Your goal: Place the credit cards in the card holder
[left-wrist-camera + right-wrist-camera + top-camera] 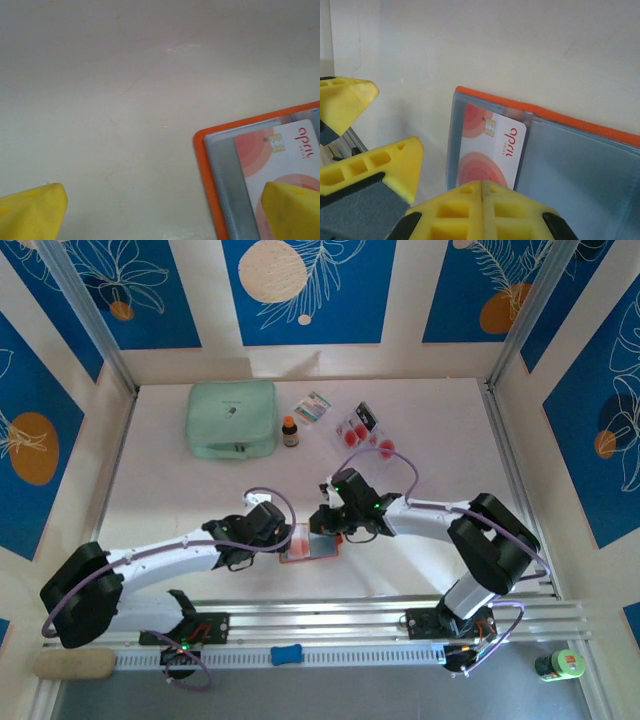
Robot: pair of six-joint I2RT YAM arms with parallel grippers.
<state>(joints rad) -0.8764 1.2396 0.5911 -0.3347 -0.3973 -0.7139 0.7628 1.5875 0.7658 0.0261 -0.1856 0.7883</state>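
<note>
The orange card holder (318, 549) lies open on the table between the arms, its grey-blue pockets (580, 170) facing up. One pale card (492, 150) with red rounds and a chip lies in its left pocket. My right gripper (482, 187) is shut, its tips over that card's near end, and the card is not clamped between them. My left gripper (165, 215) is open, one finger (295, 210) resting over the card (287, 155) and holder (200, 150), the other (30, 210) over bare table. More cards (360, 428) lie at the back.
A mint-green zip pouch (232, 418), a small brown bottle (290, 430) and a patterned packet (313, 407) sit at the back. The metal rail (350, 625) runs along the near edge. A green bottle (560, 664) stands off the table at the lower right.
</note>
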